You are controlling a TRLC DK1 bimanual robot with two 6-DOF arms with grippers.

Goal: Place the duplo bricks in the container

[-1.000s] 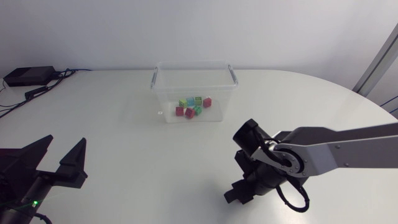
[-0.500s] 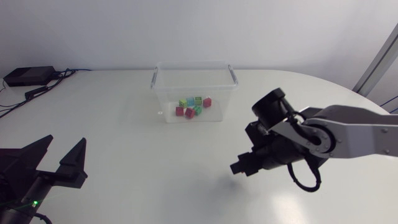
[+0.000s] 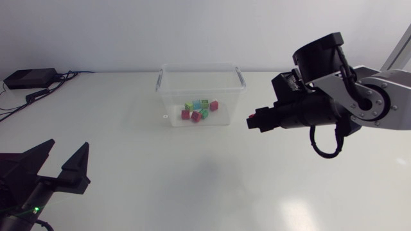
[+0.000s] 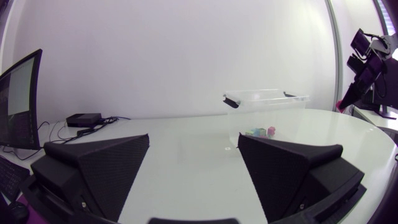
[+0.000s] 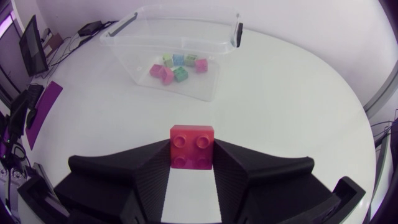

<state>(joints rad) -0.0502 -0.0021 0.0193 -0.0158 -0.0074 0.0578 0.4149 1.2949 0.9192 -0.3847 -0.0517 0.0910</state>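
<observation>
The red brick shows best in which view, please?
Right wrist view: the red brick sits close between the fingers, studs visible. Head view shows only its end; left wrist view, a distant speck.

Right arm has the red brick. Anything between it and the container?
Nothing visible. The right gripper holds the red brick above bare table, and the lidless container lies ahead, with only its near wall to clear.

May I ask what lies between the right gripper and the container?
Bare table only, per the right wrist view; the right gripper grips a red brick.
</observation>
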